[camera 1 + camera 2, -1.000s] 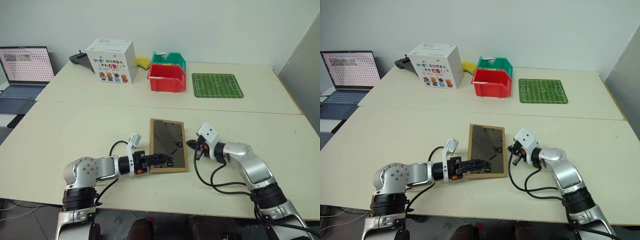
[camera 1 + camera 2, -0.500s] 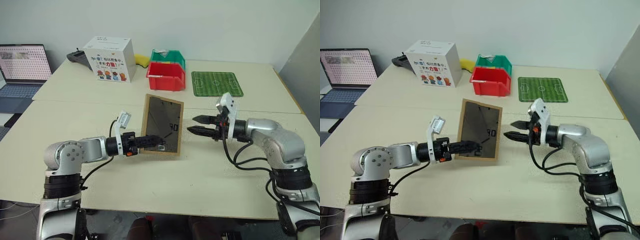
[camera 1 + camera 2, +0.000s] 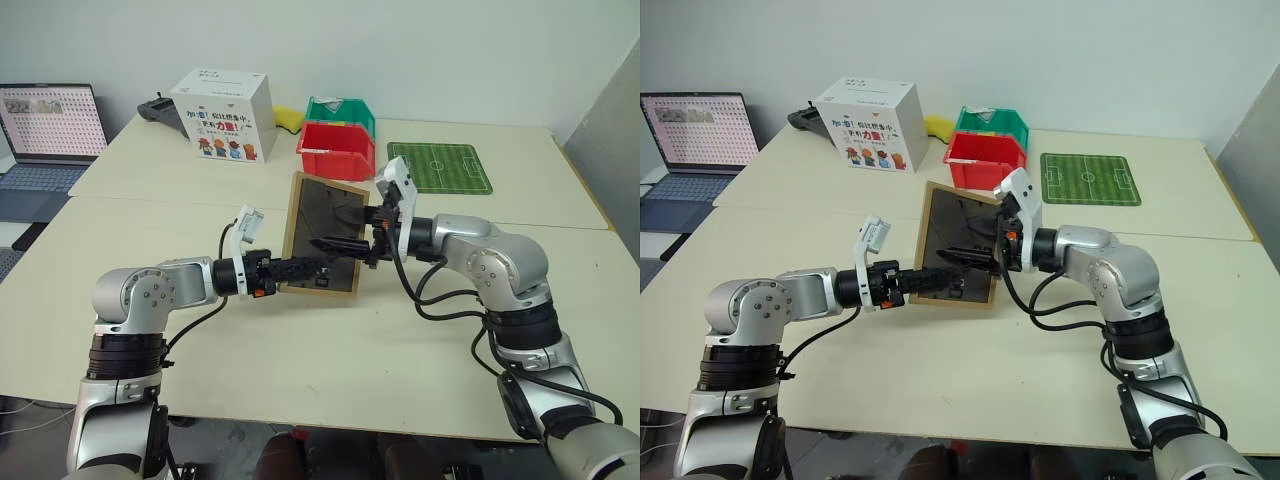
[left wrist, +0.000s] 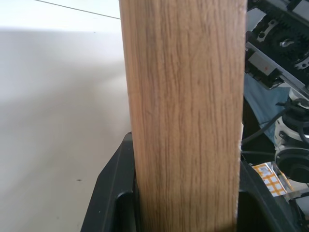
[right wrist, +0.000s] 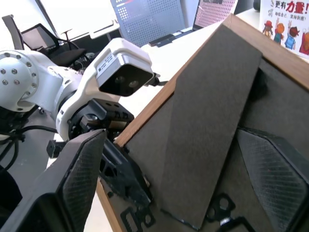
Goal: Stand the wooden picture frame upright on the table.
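The wooden picture frame is raised steeply on edge over the table, its dark back panel facing me. Whether its lower edge touches the table I cannot tell. My left gripper comes in from the left and is shut on the frame's left rim; in the left wrist view the wood edge sits clamped between the black fingers. My right gripper reaches in from the right and stands open across the back panel. In the right wrist view its fingers straddle the grey-brown fold-out stand.
Behind the frame stand a red bin and a green bin. A white printed box is at the back left, a green pitch mat at the back right, and a laptop at the far left.
The left gripper has lifted the frame from lying flat to steeply tilted. The right gripper opened from shut, rose and swung left to the frame's back panel.
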